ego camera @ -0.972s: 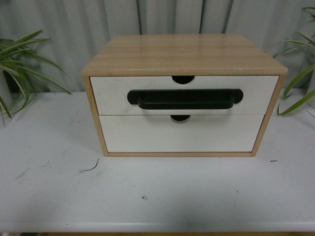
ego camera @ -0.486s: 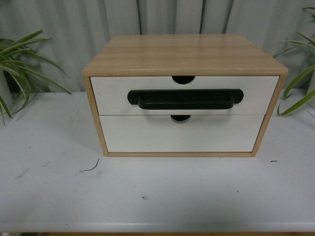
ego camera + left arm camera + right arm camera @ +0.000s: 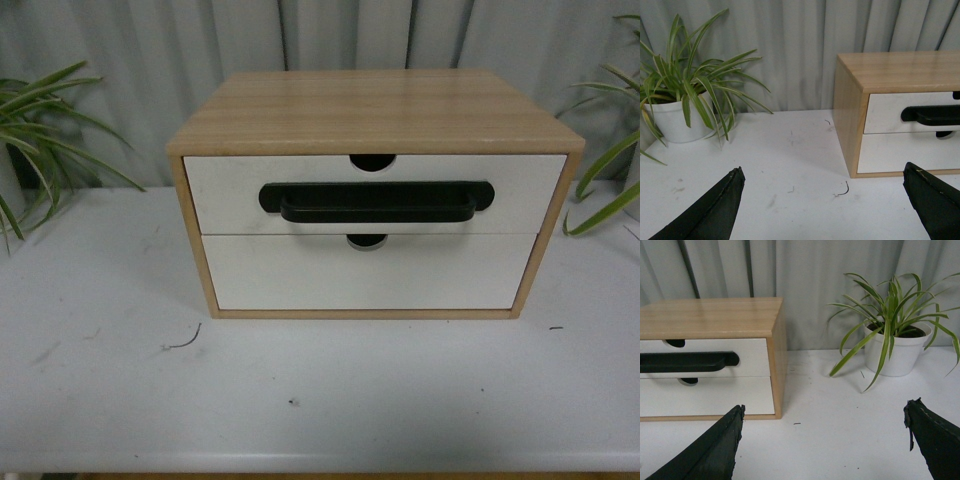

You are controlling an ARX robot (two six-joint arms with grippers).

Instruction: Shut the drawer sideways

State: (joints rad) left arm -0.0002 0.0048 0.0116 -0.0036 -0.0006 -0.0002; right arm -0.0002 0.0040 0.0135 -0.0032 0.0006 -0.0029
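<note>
White table [image 3: 100,400] bears the cabinet [image 3: 370,110]; drawer [image 3: 230,190] seemingly flush.

A pale grey pleated curtain [image 3: 150,60] fills the top of the frame behind a white table [image 3: 320,400] marked with small scuffs. Potted green plants stand at the left edge [image 3: 40,130] and right edge [image 3: 610,170]. The light is soft and even.

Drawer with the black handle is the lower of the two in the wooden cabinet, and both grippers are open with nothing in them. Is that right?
Not quite. The drawer with the black handle is the upper one; the plain drawer sits below it, as the front view shows. The rest holds: the left gripper and right gripper are open and hold nothing.
</note>
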